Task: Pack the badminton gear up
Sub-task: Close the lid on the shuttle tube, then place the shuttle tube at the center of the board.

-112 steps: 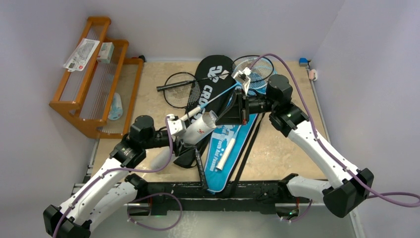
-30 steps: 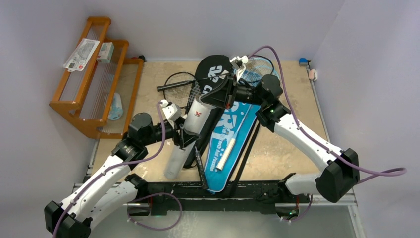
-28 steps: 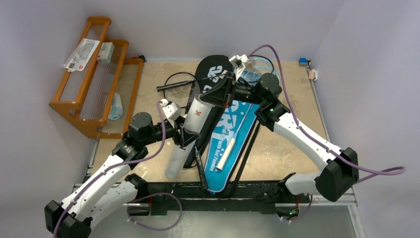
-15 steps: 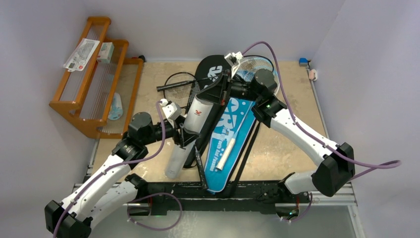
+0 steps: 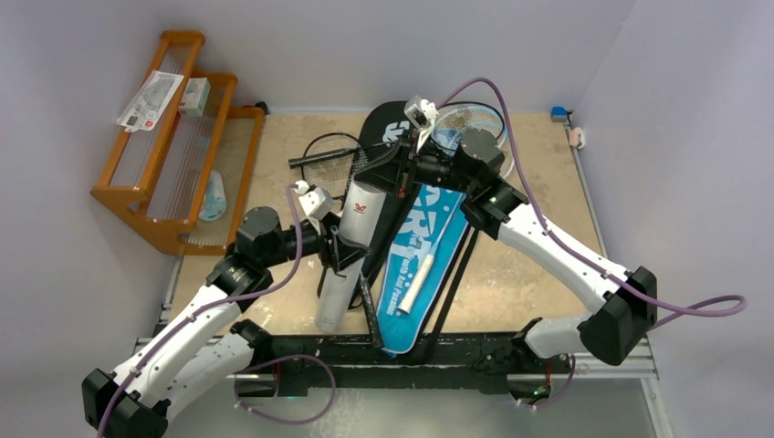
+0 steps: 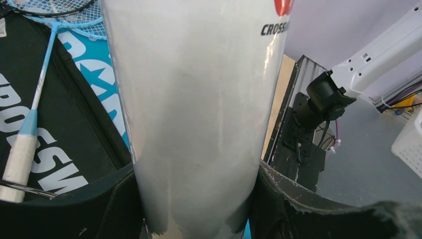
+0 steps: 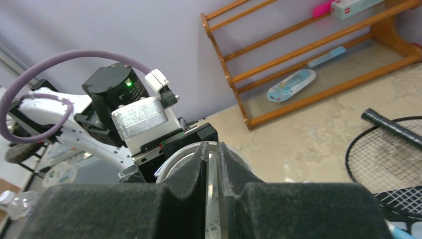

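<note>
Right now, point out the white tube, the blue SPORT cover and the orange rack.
white tube (image 5: 363, 219): top view, upper body below logo.
blue SPORT cover (image 5: 436, 224): top view, lettered panel.
orange rack (image 5: 135, 212): top view, front bottom rail.

The left arm (image 5: 196, 315) reached forward, its gripper (image 5: 339, 255) clamped wide around the white tube (image 5: 360, 212). The right arm (image 5: 557, 251) bent in across the centre, its gripper (image 5: 379, 173) pinched nearly closed on the tube's upper rim.
</note>
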`<state>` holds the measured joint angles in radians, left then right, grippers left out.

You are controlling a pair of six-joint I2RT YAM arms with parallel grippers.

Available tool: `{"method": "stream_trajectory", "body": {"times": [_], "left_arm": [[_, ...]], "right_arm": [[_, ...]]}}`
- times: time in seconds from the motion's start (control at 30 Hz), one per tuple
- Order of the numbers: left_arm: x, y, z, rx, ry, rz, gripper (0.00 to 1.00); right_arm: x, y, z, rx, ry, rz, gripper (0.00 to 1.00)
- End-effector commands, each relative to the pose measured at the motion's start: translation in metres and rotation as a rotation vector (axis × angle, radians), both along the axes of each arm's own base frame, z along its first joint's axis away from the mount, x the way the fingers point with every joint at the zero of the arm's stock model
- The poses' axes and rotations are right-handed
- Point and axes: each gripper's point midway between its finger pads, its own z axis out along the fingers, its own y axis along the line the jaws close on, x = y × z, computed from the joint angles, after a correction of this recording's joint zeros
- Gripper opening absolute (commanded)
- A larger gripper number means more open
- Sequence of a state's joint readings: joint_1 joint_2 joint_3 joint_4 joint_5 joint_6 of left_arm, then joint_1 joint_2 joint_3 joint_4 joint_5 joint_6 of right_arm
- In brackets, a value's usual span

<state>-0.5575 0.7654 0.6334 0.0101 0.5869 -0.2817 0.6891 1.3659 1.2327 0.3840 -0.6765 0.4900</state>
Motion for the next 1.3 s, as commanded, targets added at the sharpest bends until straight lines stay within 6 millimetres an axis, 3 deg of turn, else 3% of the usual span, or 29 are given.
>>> {"method": "stream_trajectory", "body": {"times": [0.0, 0.23, 0.47, 0.67, 0.87, 1.03, 1.27], "left_arm": [[0.002, -0.003, 0.082, -0.175, -0.187, 0.002, 0.44], [-0.002, -0.003, 0.082, -0.168, -0.197, -0.012, 0.44], [-0.001, 0.002, 0.081, -0.147, -0.254, 0.006, 0.44], [0.005, 0.004, 0.063, -0.063, -0.239, 0.020, 0.44], [0.005, 0.008, 0.061, -0.045, -0.252, 0.039, 0.44], [0.032, 0.029, 0.055, 0.008, -0.183, 0.242, 0.49], [0.090, 0.079, 0.024, 0.298, -0.029, 0.619, 0.49]], "right_arm": [[-0.003, 0.007, -0.024, -0.100, -0.040, -0.011, 0.13], [-0.004, 0.004, -0.028, -0.138, -0.099, -0.014, 0.12], [-0.011, -0.004, -0.017, -0.137, -0.082, -0.024, 0.13], [-0.007, -0.023, 0.002, -0.141, -0.029, -0.149, 0.20], [-0.013, -0.035, 0.012, -0.142, -0.016, -0.185, 0.29], [-0.007, -0.049, 0.009, -0.175, 0.002, -0.278, 0.47], [-0.005, -0.068, -0.010, -0.242, 0.027, -0.362, 0.50]]}}
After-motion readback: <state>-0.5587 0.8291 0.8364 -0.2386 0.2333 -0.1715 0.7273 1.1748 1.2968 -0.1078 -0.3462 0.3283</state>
